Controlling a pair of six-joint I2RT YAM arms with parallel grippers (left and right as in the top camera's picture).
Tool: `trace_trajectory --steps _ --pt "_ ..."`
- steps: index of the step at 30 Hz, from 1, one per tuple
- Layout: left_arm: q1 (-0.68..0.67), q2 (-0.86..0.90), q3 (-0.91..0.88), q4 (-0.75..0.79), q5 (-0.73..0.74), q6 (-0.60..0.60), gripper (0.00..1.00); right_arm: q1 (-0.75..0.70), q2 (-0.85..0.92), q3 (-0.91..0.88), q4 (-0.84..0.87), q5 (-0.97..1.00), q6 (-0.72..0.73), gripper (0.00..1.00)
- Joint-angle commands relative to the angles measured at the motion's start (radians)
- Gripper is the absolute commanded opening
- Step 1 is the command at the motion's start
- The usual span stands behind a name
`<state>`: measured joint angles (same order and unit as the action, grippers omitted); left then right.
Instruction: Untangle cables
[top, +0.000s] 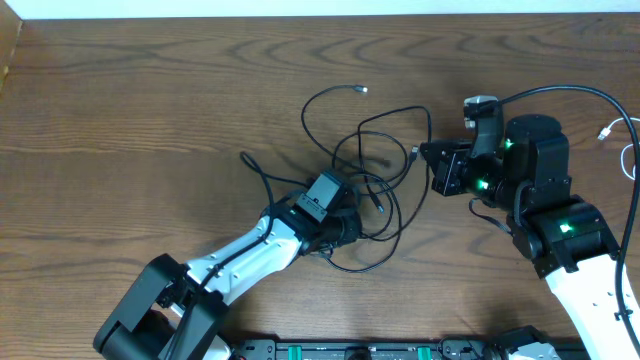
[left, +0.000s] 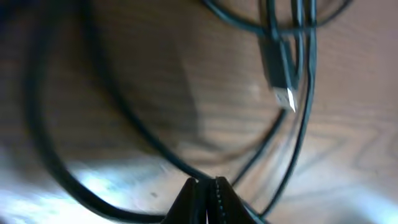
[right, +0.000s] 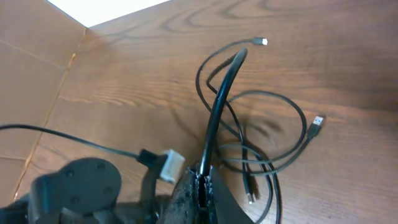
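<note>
Black cables (top: 375, 185) lie in tangled loops at the middle of the wooden table, one small plug (top: 360, 90) pointing to the far side. My left gripper (top: 352, 228) sits low over the near part of the tangle. In the left wrist view its jaws (left: 206, 182) are shut with a black cable (left: 124, 127) caught at the tips, and a plug (left: 283, 93) lies just beyond. My right gripper (top: 425, 152) is at the tangle's right side, shut (right: 202, 171) on a black cable (right: 221, 106) that rises from its jaws. A white cable (top: 628, 150) lies at the far right edge.
A cardboard wall (right: 37, 93) stands along the table's left edge. The right arm's own thick black cable (top: 580, 92) arcs above its wrist. A loose USB plug (right: 317, 121) lies on the wood (top: 150, 110) right of the loops.
</note>
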<state>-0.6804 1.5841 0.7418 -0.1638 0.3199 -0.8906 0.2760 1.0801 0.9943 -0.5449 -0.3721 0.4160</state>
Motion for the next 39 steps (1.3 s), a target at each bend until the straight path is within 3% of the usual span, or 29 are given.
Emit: trace_trajectory --steps 1,6,10,14,18,21,24,26,29,35,39 --pt "0.048 0.008 0.005 -0.007 -0.078 0.005 0.08 0.0 -0.002 0.006 -0.026 0.009 -0.014 0.01" --pt "0.173 -0.006 0.005 -0.006 -0.108 0.006 0.08 0.0 -0.002 0.006 -0.1 0.113 -0.013 0.01" --pt "0.326 -0.047 0.005 -0.009 -0.079 0.006 0.08 -0.002 -0.002 0.006 -0.238 0.439 0.013 0.01" --pt "0.451 -0.106 0.005 -0.012 -0.066 0.007 0.08 -0.048 -0.002 0.006 -0.405 0.886 0.219 0.01" --pt "0.503 -0.154 0.005 -0.014 -0.056 0.025 0.08 -0.146 -0.002 0.006 -0.42 0.943 0.26 0.01" --pt "0.504 -0.18 0.005 -0.014 0.01 0.097 0.08 -0.209 -0.01 0.014 -0.329 0.81 0.193 0.01" --pt "0.492 -0.193 0.005 -0.011 0.118 0.198 0.08 -0.23 -0.024 0.024 -0.142 0.533 0.017 0.01" --pt "0.478 -0.195 0.005 0.007 0.188 0.265 0.17 -0.229 -0.039 0.025 0.07 0.238 -0.137 0.01" --pt "0.456 -0.195 0.005 0.078 0.315 0.296 0.4 -0.229 -0.052 0.025 0.35 -0.076 -0.174 0.01" --pt "0.41 -0.195 0.005 0.343 0.567 0.369 0.76 -0.229 -0.055 0.025 0.595 -0.23 -0.113 0.01" --pt "0.373 -0.195 0.005 0.394 0.534 0.424 0.84 -0.23 -0.055 0.025 0.782 -0.314 -0.04 0.01"
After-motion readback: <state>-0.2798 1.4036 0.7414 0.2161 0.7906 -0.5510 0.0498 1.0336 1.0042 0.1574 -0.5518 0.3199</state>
